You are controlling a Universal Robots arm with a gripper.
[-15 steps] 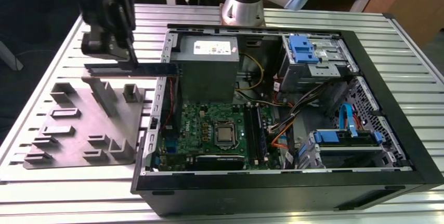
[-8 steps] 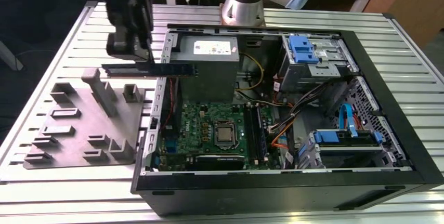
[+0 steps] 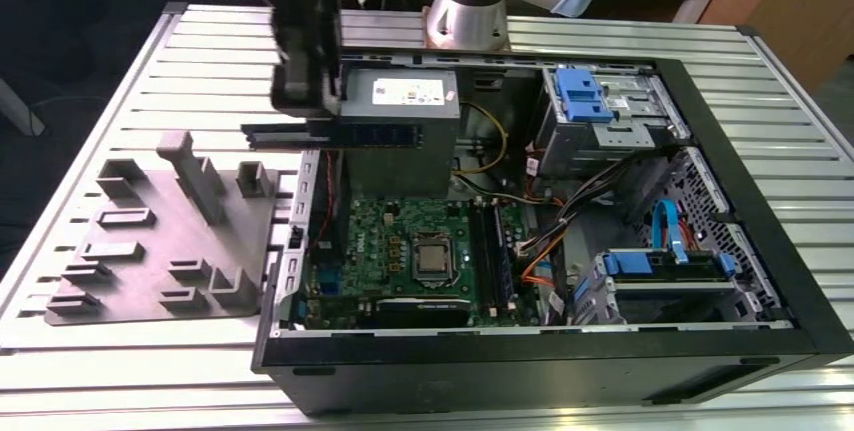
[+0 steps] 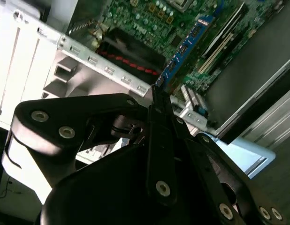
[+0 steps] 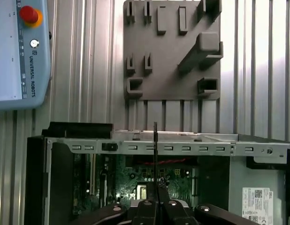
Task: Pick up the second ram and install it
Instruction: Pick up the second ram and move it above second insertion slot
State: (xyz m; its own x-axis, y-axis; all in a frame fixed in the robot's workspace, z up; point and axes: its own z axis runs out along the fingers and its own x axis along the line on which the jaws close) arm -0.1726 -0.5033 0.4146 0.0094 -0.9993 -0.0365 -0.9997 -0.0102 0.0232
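Holding the second ram (image 3: 380,135) clear of every surface, the gripper (image 3: 314,123) has its fingers shut on the stick, which hangs level in the exterior view and runs lengthwise from that view's left to its right. The stick sits in front of the grey power-supply box (image 3: 398,101), over the wall of the open computer case (image 3: 561,351) that faces the grey plastic tray (image 3: 160,241), and above the green motherboard (image 3: 400,251) without touching it. In the second wrist view the black fingers (image 4: 159,140) meet near the middle of the blue-edged second ram (image 4: 182,47), which reaches out from the gripper (image 4: 156,101) over the motherboard (image 4: 149,18). In the first wrist view the second ram (image 5: 155,154) is seen edge-on as a thin dark line rising from the gripper (image 5: 156,206), crossing the case's metal rim (image 5: 206,148), with the tray (image 5: 173,65) beyond it on the slatted metal table (image 5: 257,70) and a pale blue control pendant (image 5: 18,70) with a red button beside it.
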